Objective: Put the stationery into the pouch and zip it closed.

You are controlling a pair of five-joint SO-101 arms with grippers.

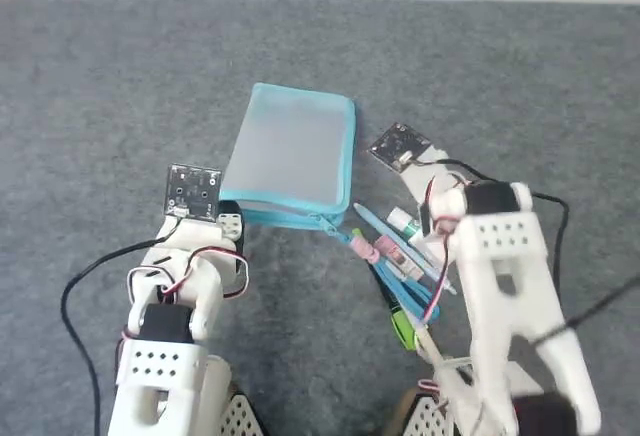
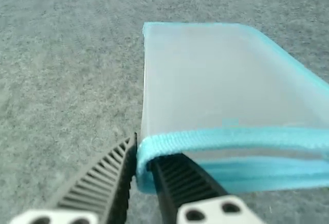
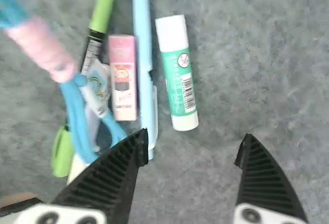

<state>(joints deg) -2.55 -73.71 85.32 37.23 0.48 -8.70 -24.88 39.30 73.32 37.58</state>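
A frosted, teal-edged pouch (image 1: 295, 151) lies flat, with a blue pen (image 3: 143, 54), glue stick (image 3: 177, 72) and pink packet (image 3: 122, 77) beside it.

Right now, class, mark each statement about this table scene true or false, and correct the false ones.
1. The left gripper is shut on the blue edge of the pouch. True.
2. The right gripper holds the glue stick. False: it is open and holds nothing.
3. The blue pen lies between the glue stick and the pink box. True.
4. The stationery is inside the pouch. False: it lies on the grey mat beside it.
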